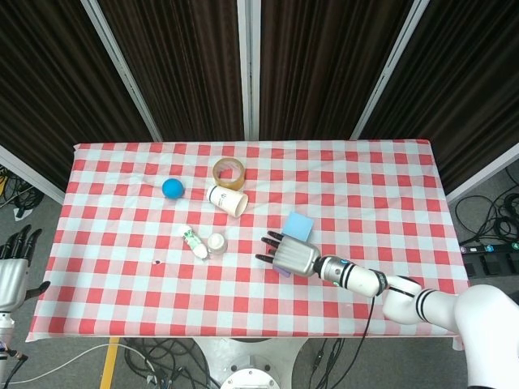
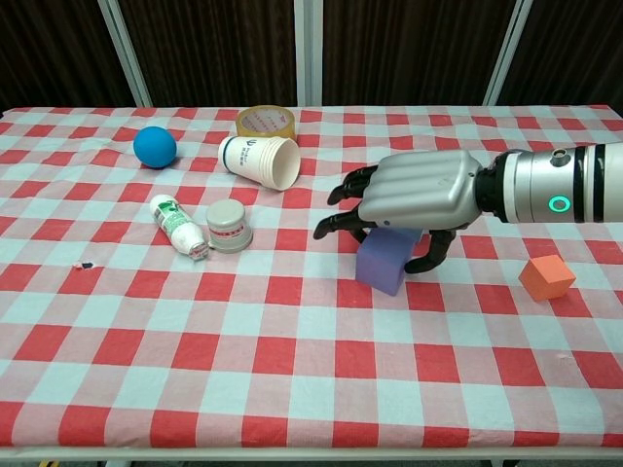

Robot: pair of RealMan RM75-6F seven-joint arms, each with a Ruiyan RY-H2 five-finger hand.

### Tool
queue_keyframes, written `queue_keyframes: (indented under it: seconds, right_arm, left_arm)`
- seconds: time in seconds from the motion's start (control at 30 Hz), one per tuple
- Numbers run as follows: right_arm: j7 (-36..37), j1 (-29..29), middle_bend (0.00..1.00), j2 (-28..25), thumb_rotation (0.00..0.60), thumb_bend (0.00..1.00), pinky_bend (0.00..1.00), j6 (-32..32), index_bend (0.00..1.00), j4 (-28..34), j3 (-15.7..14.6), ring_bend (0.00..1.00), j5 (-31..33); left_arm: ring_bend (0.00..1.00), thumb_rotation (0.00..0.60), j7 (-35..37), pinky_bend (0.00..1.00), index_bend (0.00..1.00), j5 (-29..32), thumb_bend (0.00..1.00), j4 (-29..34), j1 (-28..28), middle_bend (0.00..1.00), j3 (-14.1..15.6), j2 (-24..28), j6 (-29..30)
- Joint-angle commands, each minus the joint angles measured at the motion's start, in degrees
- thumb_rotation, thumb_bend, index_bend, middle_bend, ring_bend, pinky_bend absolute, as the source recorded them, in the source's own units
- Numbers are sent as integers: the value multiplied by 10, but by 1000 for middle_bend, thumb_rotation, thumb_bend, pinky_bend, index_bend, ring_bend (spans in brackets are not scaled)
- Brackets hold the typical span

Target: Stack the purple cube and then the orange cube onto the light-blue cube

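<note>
Fingers [image 2: 341, 183] of my right hand [image 2: 414, 190] curl apart over the purple cube [image 2: 384, 261], holding nothing; it looks light, rigid, best pinched across opposite faces.

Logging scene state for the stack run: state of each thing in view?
purple cube: on table, right hand over it, not lifted
light-blue cube: on table, nothing stacked
orange cube: on table, untouched
paper cup: on its side
white bottle: lying down
left hand: open, off table
</note>
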State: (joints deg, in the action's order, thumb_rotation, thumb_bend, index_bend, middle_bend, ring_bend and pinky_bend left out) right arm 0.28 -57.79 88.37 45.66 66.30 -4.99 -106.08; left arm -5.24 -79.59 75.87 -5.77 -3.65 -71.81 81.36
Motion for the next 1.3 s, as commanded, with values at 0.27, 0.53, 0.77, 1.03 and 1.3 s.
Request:
queue_keyframes:
  seconds: [0.27,0.53,0.77,1.03,1.3]
  right_arm:
    - [8,-3,408,-4,600,192,122,23,109,-1,-6,84,3]
    - [14,-10,409,-59,600,193,123,61,113,55,24,86,19]
    - [30,-36,412,-130,600,191,138,62,117,83,37,99,13]
    - [108,-67,411,-157,600,189,163,65,121,9,-9,107,-47]
    - [212,-73,409,-118,600,188,179,97,122,-108,-45,107,-69]
  left_arm:
    - [127,600,4,247,134,2,107,-1,1,139,0,0,-2]
    - [127,600,1,247,134,1,106,4,-2,139,-2,2,-4]
    - [127,600,-1,247,134,7,106,10,-8,139,-7,4,-13]
    - [127,600,-21,247,134,22,107,10,-22,139,-17,-6,-30]
    - [127,600,-45,248,134,43,106,5,-35,139,-26,-18,-49]
